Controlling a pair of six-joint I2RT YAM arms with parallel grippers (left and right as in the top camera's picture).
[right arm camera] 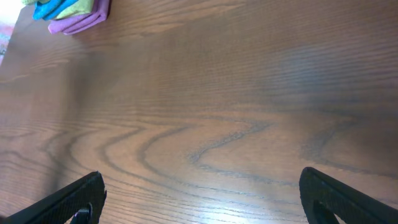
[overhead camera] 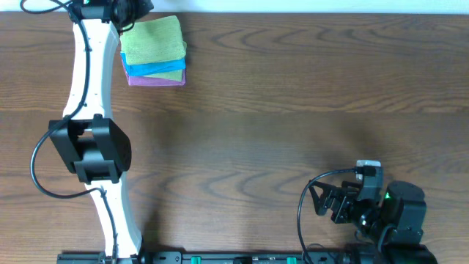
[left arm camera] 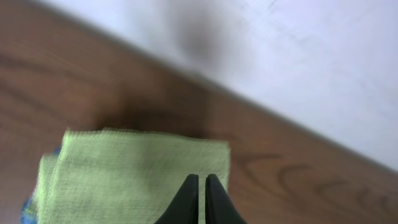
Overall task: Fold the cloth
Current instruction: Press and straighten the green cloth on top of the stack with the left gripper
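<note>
A folded green cloth (overhead camera: pixel 154 40) lies on top of a blue cloth (overhead camera: pixel 160 69) and a purple cloth (overhead camera: pixel 157 80), stacked at the table's far left. My left gripper (overhead camera: pixel 126 23) is at the stack's far left corner. In the left wrist view its fingers (left arm camera: pixel 199 182) are shut, with the tips over the green cloth (left arm camera: pixel 124 174) near its edge. I cannot tell whether they pinch any fabric. My right gripper (overhead camera: pixel 326 202) sits near the front right edge, wide open and empty (right arm camera: pixel 202 186). The stack (right arm camera: pixel 78 18) shows far off in the right wrist view.
The wooden table (overhead camera: pixel 293 110) spans the view. Its far edge meets a white surface (left arm camera: pixel 298 62) just behind the stack. The left arm (overhead camera: pixel 91 147) runs from the front edge up the left side. Cables (overhead camera: pixel 311 191) loop beside the right gripper.
</note>
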